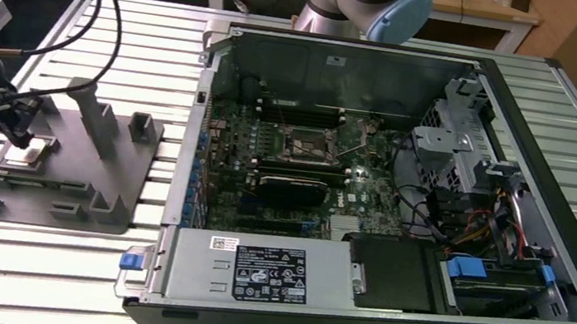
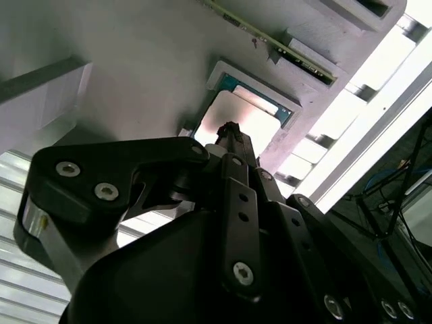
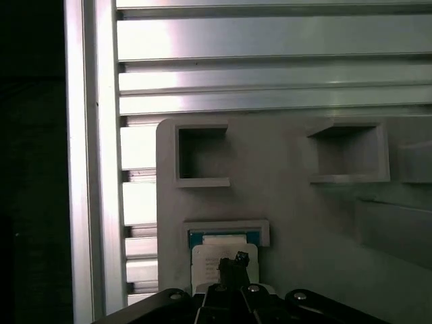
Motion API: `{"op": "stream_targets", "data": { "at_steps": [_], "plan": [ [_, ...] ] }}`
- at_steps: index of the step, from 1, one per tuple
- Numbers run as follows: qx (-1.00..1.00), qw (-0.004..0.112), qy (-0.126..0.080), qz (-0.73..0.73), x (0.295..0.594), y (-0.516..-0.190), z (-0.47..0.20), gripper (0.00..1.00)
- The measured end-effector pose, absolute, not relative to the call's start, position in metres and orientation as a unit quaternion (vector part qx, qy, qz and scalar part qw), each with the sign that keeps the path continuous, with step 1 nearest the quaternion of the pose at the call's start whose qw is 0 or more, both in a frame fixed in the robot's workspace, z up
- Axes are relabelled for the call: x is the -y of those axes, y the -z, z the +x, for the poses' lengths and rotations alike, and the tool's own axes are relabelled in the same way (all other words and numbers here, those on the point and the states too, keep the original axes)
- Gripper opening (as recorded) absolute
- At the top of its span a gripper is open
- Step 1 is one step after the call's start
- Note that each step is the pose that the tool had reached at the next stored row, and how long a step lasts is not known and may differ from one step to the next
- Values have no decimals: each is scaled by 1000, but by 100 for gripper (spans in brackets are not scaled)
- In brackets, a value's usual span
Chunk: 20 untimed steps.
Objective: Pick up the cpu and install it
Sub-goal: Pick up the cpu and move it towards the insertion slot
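Gripper (image 2: pixel 229 129), jaws drawn together to one narrow tip and clasping nothing, stands over the cpu (image 2: pixel 251 111), which lies in a pocket of the grey fixture (image 1: pixel 96 179); contact cannot be told.

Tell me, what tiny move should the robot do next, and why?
Probably open the shut jaws, to take the cpu. The gripper sits centred over it in both wrist views, and the cpu lies flat in its pocket in the grey fixture, not yet lifted. Whether they touch, I cannot tell.
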<state>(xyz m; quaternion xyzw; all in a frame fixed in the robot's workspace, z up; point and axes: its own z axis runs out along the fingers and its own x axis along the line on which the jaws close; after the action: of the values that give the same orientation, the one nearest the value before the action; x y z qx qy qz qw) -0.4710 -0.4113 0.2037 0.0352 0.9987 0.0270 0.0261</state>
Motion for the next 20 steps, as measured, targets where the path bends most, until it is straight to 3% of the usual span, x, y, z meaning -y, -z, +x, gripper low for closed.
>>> {"op": "stream_targets", "data": {
  "at_steps": [14, 20],
  "plan": [
    [-999, 26, -27, 34, 413, -197, -471, 11],
    [-999, 26, -27, 34, 413, -197, -471, 35]
  ]
}}
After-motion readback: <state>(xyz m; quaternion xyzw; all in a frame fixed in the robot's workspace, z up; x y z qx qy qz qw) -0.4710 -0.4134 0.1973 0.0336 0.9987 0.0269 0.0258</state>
